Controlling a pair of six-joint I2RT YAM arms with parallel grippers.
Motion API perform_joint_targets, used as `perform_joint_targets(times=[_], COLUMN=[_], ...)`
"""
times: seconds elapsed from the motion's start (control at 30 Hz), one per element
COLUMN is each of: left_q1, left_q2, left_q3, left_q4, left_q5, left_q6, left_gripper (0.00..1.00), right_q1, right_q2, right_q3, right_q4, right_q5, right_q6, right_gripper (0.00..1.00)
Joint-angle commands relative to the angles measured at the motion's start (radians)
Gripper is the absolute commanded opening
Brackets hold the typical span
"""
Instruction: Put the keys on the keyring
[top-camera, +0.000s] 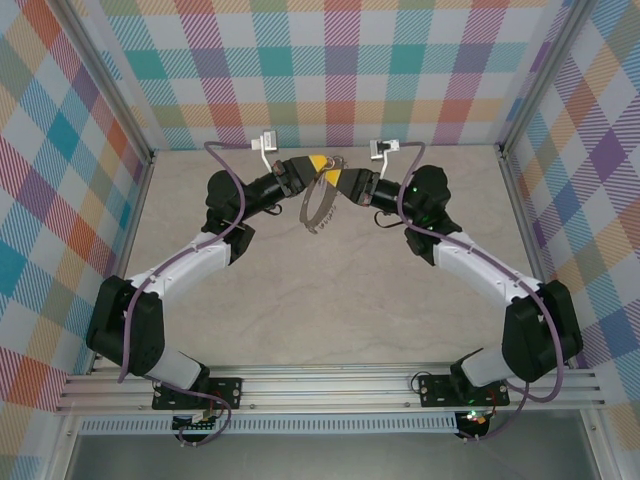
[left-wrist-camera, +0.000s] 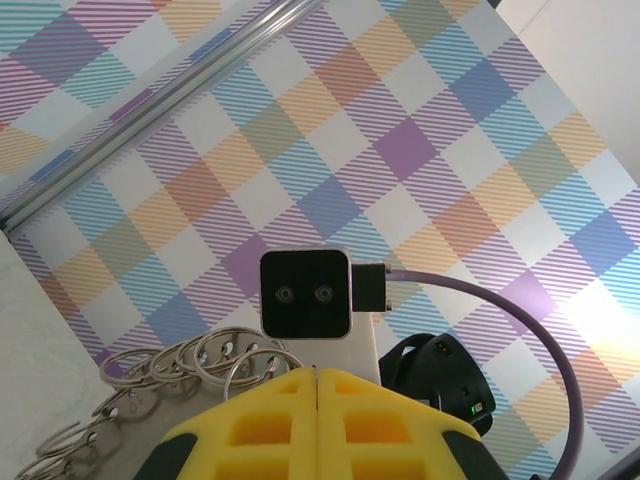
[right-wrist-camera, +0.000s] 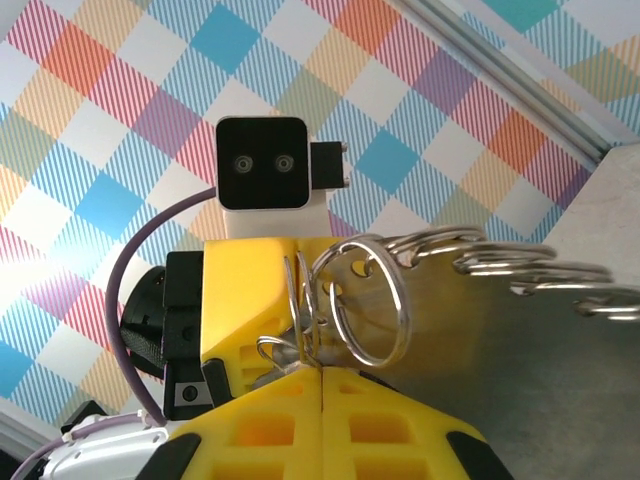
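Left of the left gripper, the keyring runs off the frame and is partly hidden behind its fingertips. Right of the right gripper, the loops blur.

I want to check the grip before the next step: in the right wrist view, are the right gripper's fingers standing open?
No. The right gripper has its yellow fingers pressed together, with loops of the keyring sticking out at the seam.
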Motion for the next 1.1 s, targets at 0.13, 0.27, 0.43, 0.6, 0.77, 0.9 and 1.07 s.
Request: perform_joint_targets(times=[0.13,0.27,0.43,0.6,0.77,0.9,1.07], left_q1=[-0.019,-0.019,-0.018,-0.019,-0.018,-0.019,-0.019], left_q2=[-0.004,-0.005,-0.006,-0.008,-0.009,-0.009,-0.010], left_q3=[0.017,0.017,0.019,0.020,0.018,0.019,0.020], left_q4=[0.102,0.102,0.103,0.108,0.108,0.107,0.106], left_q5=[0.007,0.006,0.003,0.002,0.003,0.004,0.004], left_q6=[-0.018,-0.016,-0.018,-0.021,-0.020,-0.021,-0.021], left_gripper=[0.00,0.00,0.00,0.00,0.00,0.00,0.00], right_q1=[0.015,0.016,0.015,0.015,0.015,0.005,-0.045], right_q2=[0.014,-0.014,-0.041,-0.060,-0.059,-0.079,-0.161], right_q3=[0.048,0.033,0.015,-0.007,-0.004,-0.014,-0.075], right_q4=[-0.023,-0.073,-0.157,-0.176,-0.167,-0.188,-0.211], right_q5=[-0.055,-0.035,-0.023,-0.007,-0.005,0.012,0.059], right_q6=[-0.009,-0.043,-0.080,-0.096,-0.091,-0.106,-0.111], right_gripper=[0.00,0.00,0.02,0.00,0.00,0.00,0.10])
